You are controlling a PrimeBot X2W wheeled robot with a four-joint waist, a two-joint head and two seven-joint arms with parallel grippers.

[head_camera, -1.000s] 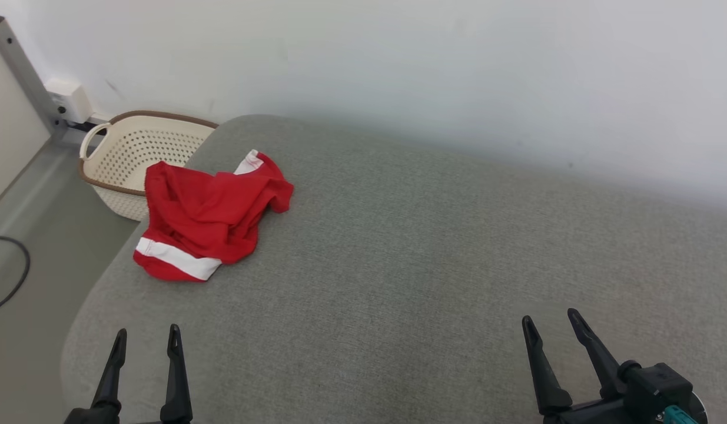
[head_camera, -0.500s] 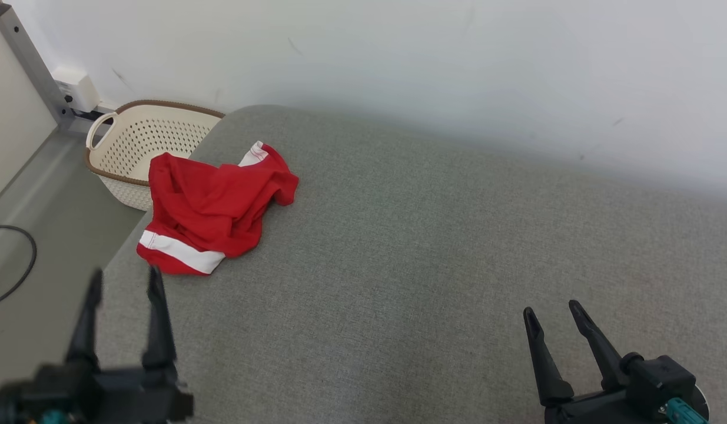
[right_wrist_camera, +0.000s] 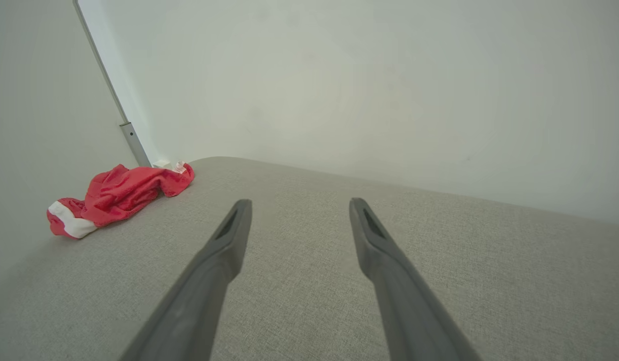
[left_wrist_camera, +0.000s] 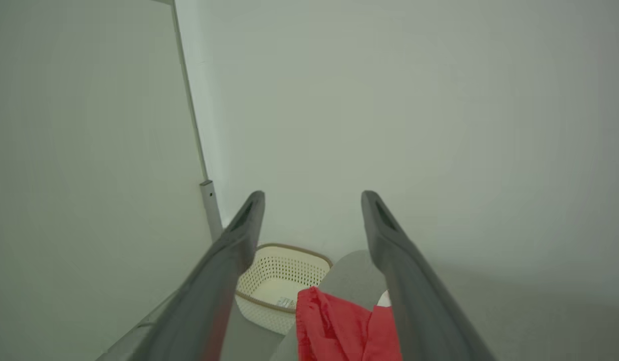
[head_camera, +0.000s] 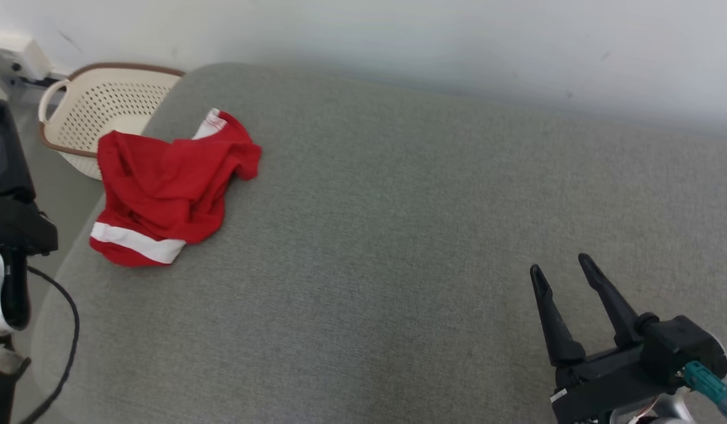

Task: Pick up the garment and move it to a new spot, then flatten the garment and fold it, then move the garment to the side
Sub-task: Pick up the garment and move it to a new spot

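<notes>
Left gripper (left_wrist_camera: pixel 312 200): released, its two fingers spread wide with nothing between them and touching nothing. It is raised in the air off the cushion's (head_camera: pixel 398 247) left edge.
Right gripper (head_camera: pixel 560 265): jaws also wide apart and bare. It hovers low over the cushion's near right part, fingers pointing toward the cushion's far edge.
Garment (head_camera: pixel 169 188): red with white bands, crumpled in a loose heap on the cushion's far left corner. Its left side reaches the cushion's left edge, and neither gripper touches it.
Basket (head_camera: pixel 104 68): cream, perforated, with a brown rim. It sits on the floor just beside the cushion's far left corner, partly hidden behind the garment.
Cable (head_camera: pixel 69 318): black, looping across the cushion's near left edge, close to the left arm.
Wall (head_camera: pixel 398 35): pale, running along the cushion's far edge.
Between right gripper and garment: a bare stretch of grey cushion.
</notes>
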